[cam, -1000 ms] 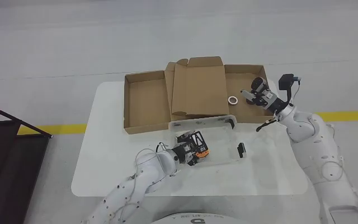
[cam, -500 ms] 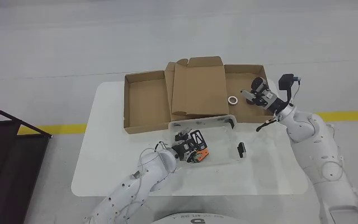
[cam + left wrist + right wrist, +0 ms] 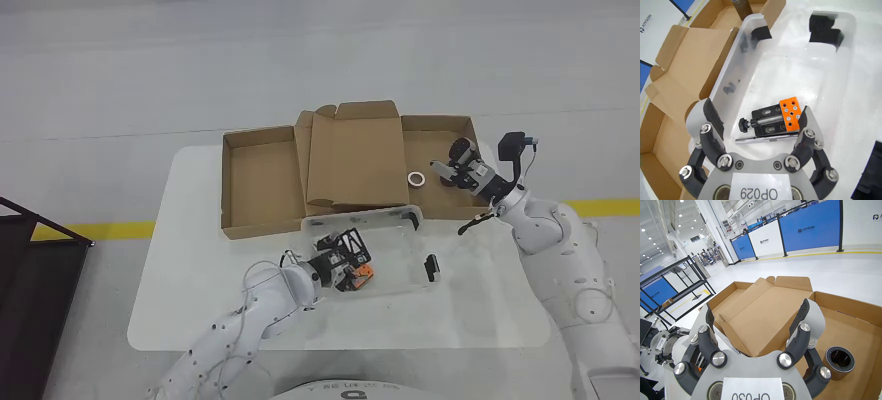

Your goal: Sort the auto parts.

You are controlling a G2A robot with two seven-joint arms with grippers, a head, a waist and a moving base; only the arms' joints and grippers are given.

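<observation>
A small black vise with an orange jaw [image 3: 772,119] [image 3: 360,272] lies beside a thin metal rod [image 3: 764,138] on the floor of a clear plastic bin [image 3: 753,19] [image 3: 365,210]. My left gripper [image 3: 757,111] [image 3: 340,262] hangs open just above the vise, one finger close to the orange jaw and nothing held. My right gripper [image 3: 757,307] [image 3: 448,168] is open and empty over the right compartment of the cardboard box [image 3: 848,323]. A brown ring-shaped bushing [image 3: 839,362] [image 3: 419,178] stands in that compartment.
The cardboard box [image 3: 262,185] lies along the far side of the bin, its flaps folded open in the middle. A black part [image 3: 432,267] sits inside the bin against its right end wall. Another black piece [image 3: 825,28] rests at the bin's far end.
My left gripper has shifted slightly over the vise in the bin. The right arm has stayed where it was.
</observation>
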